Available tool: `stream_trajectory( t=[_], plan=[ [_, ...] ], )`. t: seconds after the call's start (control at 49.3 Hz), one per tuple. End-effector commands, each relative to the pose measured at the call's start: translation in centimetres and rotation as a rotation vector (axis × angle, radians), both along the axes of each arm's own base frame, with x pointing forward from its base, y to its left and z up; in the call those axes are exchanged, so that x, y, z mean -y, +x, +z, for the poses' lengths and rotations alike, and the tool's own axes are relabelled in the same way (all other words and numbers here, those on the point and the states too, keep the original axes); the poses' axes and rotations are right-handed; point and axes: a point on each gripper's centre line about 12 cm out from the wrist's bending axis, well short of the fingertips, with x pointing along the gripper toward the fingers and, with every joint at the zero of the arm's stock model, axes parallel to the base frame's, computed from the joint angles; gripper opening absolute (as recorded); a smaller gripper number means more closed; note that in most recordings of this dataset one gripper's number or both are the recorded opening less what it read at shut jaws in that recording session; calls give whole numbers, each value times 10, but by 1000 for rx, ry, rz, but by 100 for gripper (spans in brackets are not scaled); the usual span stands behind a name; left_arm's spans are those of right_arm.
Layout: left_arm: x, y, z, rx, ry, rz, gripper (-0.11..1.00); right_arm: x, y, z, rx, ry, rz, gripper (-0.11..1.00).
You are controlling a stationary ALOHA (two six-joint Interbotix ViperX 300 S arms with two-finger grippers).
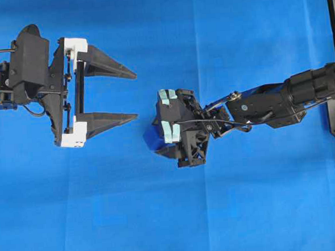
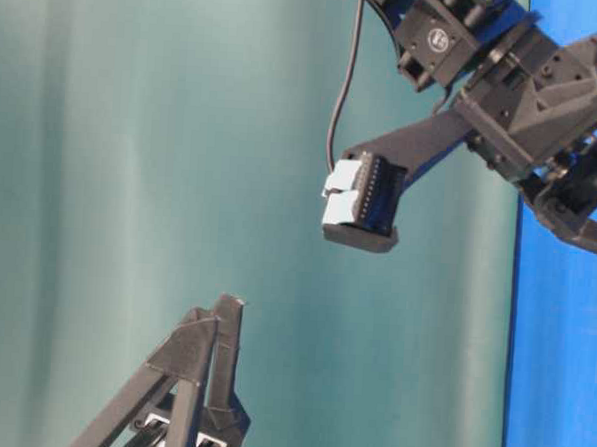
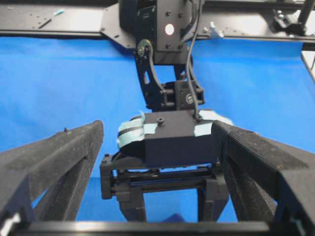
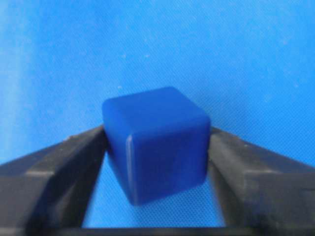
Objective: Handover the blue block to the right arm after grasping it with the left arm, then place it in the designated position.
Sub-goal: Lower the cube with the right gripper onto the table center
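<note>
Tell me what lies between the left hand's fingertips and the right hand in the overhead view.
Only bare blue cloth separates the left hand from the right hand in the overhead view. The blue block sits between the right hand's fingers, seen from the right wrist view.

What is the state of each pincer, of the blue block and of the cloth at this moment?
left pincer: wide open, empty.
right pincer: one finger on each side of the block; a firm grip or a loose one, cannot tell.
blue block: between the right pincer's fingers, which both seem to touch it.
blue cloth: spread flat, with faint fold lines.
</note>
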Motion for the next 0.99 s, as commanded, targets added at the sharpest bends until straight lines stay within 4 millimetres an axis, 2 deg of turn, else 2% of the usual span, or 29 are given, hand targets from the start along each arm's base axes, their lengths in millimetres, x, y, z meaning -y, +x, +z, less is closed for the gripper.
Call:
stream_trajectory(
  t=[0.0, 0.02, 0.061, 0.203, 0.406, 0.527, 0.669, 0.973],
  plan=[
    [2, 0, 16, 51, 1, -6, 93, 0, 6, 12, 39, 9, -5, 85],
    [2, 0, 16, 49, 1, -6, 93, 1, 6, 12, 39, 9, -6, 89],
    [2, 0, 16, 51, 1, -5, 93, 0, 6, 12, 39, 10, -6, 89],
    [3, 0, 16, 49, 1, -8, 93, 0, 7, 13, 41, 15, -10, 75],
    [3, 0, 16, 49, 1, -8, 93, 0, 8, 24, 69, 16, -10, 77],
    [3, -1, 16, 51, 0, -10, 93, -1, 6, 44, 103, 12, -10, 77],
    [3, 0, 16, 49, 2, -10, 93, -2, -1, 75, 128, -14, -24, 77],
    [3, 0, 16, 51, 2, -10, 93, 1, -37, 148, 152, -85, -90, 77]
  ],
)
